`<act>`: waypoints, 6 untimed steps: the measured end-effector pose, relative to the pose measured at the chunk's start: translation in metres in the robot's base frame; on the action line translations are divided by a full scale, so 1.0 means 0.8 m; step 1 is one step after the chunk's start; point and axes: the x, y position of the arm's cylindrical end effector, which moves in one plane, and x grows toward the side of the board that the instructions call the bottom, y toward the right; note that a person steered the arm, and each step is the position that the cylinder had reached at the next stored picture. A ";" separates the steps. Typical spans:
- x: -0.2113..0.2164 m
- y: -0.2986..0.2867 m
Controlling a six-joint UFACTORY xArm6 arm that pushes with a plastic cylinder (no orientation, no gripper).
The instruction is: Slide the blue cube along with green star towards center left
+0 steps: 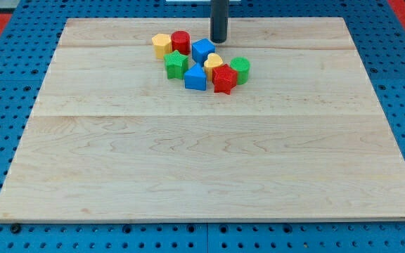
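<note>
The blue cube (203, 50) sits near the top of the wooden board (209, 161), a little left of the board's middle line, in a tight cluster of small blocks. The green star (176, 65) lies just below and to the view's left of it, close by, though whether the two touch cannot be made out. My tip (219, 41) stands just beside the blue cube, at its upper right, very near its top-right corner; contact cannot be told. It is a plain dark rod with nothing to open or close, and it holds nothing. Left of the blue cube stands the red cylinder (181, 41), and beside that, further to the view's left, the yellow hexagonal block (162, 46). Below the blue cube lies a blue triangular block (195, 77), just right of the green star. A yellow block (213, 63), its shape unclear, is wedged between the blue cube and the red star-like block (223, 79) below it. The green cylinder (240, 69) closes the cluster at the view's right. Blue pegboard (5, 77) surrounds the board
</note>
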 end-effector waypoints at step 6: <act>0.092 -0.092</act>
